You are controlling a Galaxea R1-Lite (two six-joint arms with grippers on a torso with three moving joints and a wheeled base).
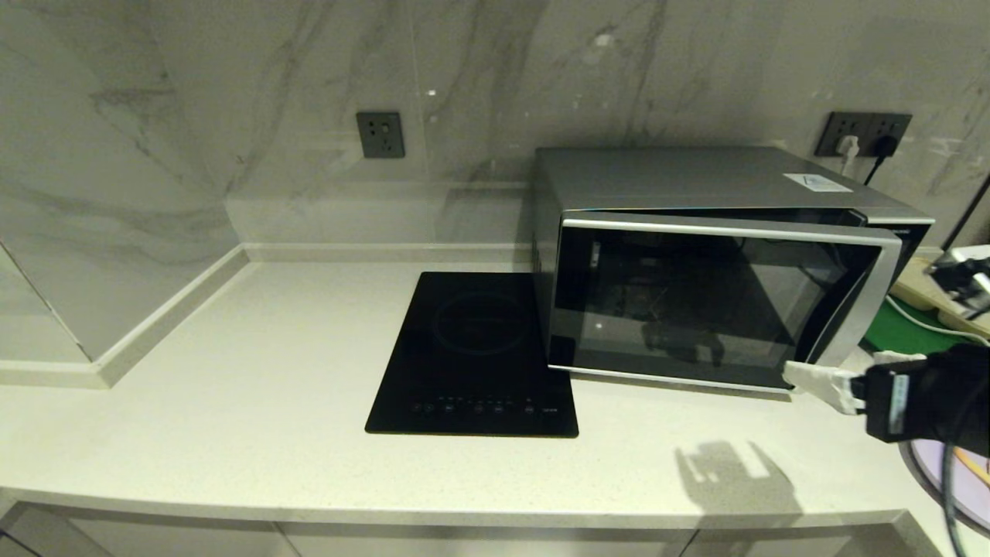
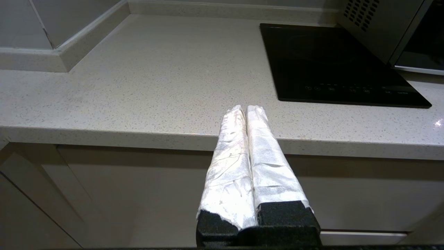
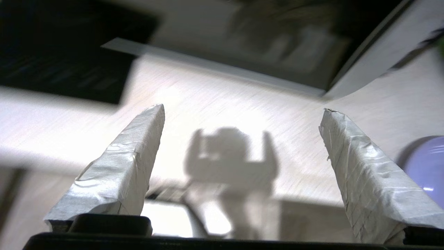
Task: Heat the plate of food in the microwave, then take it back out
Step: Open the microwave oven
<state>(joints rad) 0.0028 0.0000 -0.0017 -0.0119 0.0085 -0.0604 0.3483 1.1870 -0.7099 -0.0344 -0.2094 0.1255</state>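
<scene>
Countertop: plate of food (image 3: 425,166) beside right gripper (image 3: 242,114).

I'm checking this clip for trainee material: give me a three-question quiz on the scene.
1. True or false: the microwave door is fully shut.
2. Where is the plate of food? A) inside the microwave B) on the counter at the robot's right C) on the hob
3. Fill in: the right gripper has its jaws ____, the left gripper has them ____.

Key: 1 false, it stands ajar; 2 B; 3 open, shut.
</scene>
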